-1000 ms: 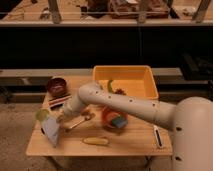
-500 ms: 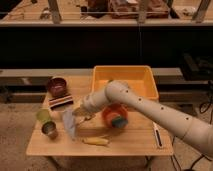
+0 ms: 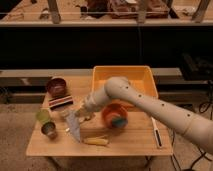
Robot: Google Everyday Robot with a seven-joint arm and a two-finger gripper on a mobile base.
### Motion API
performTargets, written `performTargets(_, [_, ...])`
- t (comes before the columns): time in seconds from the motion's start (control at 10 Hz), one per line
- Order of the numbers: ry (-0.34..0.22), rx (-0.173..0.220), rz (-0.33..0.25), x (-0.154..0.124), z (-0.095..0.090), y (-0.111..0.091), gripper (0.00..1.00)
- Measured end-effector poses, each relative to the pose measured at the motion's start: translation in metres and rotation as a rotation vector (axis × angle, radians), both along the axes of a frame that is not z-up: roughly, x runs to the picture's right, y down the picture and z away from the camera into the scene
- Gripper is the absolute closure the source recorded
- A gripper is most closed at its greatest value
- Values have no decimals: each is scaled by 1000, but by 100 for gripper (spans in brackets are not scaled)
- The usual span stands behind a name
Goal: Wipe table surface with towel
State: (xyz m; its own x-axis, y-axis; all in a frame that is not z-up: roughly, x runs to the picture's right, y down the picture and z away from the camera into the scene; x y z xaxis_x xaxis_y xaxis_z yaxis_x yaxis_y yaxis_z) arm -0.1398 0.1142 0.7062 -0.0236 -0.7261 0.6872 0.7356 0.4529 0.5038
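The table surface (image 3: pixel 130 142) is a small light tan wooden top crowded with objects. A pale grey-blue towel (image 3: pixel 74 127) hangs in a limp pointed shape over the left-middle of the table, its tip touching the wood. My gripper (image 3: pixel 80 113) is shut on the towel's upper edge, just right of the striped block. The white arm (image 3: pixel 150 102) reaches in from the lower right, passing over the orange bowl and the front of the bin.
A yellow-orange bin (image 3: pixel 125 77) fills the back right. A dark red bowl (image 3: pixel 56 86) and a striped block (image 3: pixel 61 102) sit back left. Two small cups (image 3: pixel 45 122) stand at the left front. An orange bowl (image 3: pixel 115 116), a yellow object (image 3: pixel 96 141) and a slim black-and-white tool (image 3: pixel 156 132) lie nearby.
The gripper has dragged the towel to the right, from beside the cups at the left front toward the table's middle. The arm has swung along with it.
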Motion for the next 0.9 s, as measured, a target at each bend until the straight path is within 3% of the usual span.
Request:
performTargets(0.1, [83,-3,-104,-15,10,10,100])
performTargets(0.4, [294,-32,-326,-32,46,40,100])
performTargets(0.6, [375,-76,-389,-18,73,64,100])
performTargets(0.9, [450,-120,-410,8,86,78,100])
